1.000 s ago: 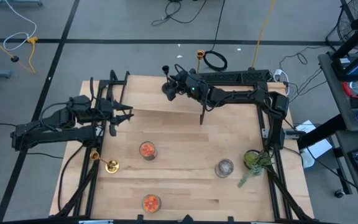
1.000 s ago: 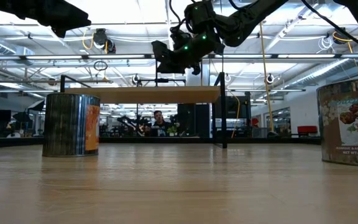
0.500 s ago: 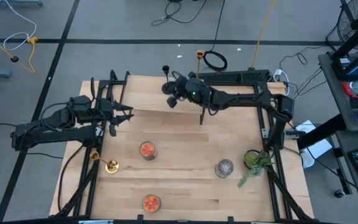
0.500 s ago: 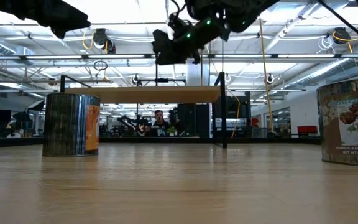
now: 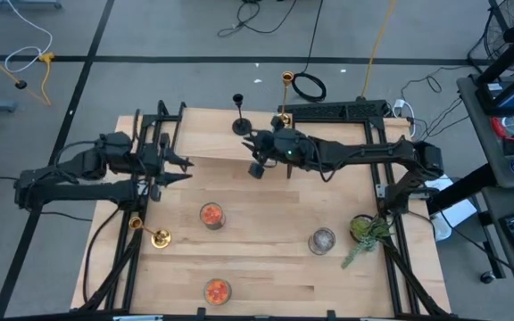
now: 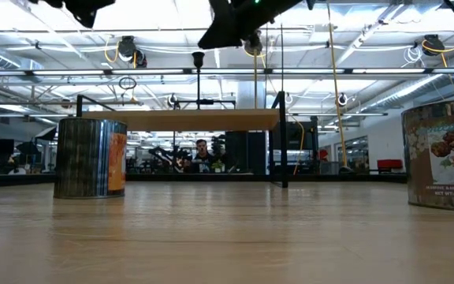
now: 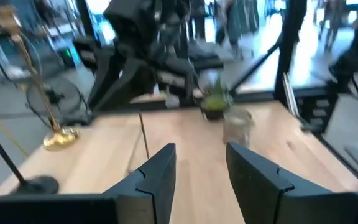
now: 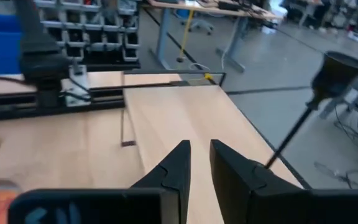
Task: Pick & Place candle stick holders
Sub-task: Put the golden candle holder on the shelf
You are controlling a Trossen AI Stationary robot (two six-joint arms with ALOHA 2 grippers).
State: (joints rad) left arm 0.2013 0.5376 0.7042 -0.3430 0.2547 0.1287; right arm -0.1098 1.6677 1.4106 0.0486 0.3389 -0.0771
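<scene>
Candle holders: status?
Left end effector open, moving on left side. Right end effector open, empty, beside black holder standing at far edge. Gold holder upright there; second gold holder front-left. No obstruction seen.

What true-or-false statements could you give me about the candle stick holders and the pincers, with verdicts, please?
1. The black candle stick holder stands near the table's far edge. True.
2. The right pincer grips a gold holder. False: it holds nothing.
3. A gold candle stick holder sits on the table's left side. True.
4. The plant sits beside the left arm. False: it is on the right side.
5. The left pincer is open and holds nothing. True.
</scene>
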